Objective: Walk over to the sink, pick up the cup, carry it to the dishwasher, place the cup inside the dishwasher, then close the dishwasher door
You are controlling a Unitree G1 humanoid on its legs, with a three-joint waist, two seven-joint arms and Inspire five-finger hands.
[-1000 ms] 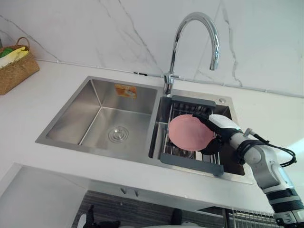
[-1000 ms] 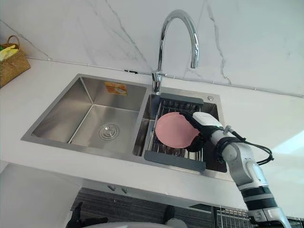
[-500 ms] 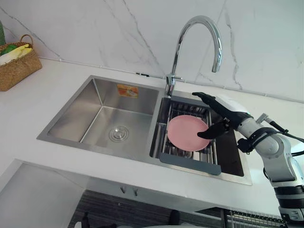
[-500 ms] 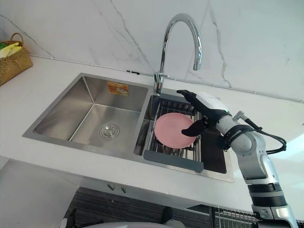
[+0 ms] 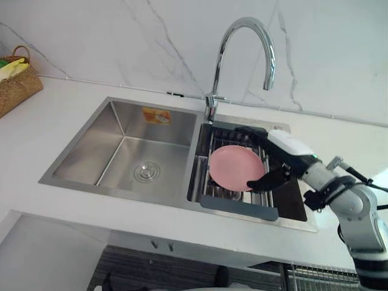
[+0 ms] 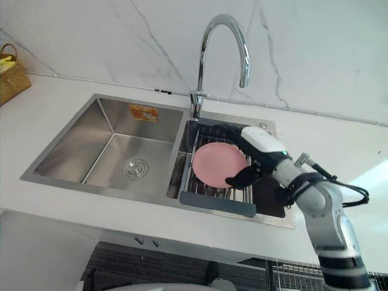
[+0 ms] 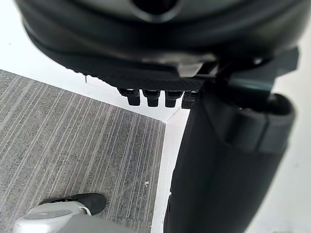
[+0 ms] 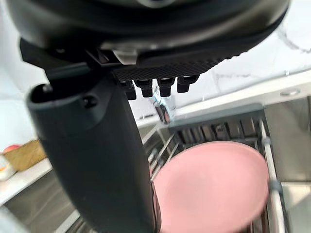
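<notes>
Pink plate in sink rack, right hand splayed across it, thumb at rim

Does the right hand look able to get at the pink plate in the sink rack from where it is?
Probably yes: the right hand is open right beside the pink plate in the rack, its thumb by the plate's lower rim, and nothing lies between them.

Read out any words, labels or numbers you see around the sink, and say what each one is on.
Sticker on the back wall of the left basin: orange and yellow, print too small to read.
No text is visible on the plate, faucet or basket.
</notes>
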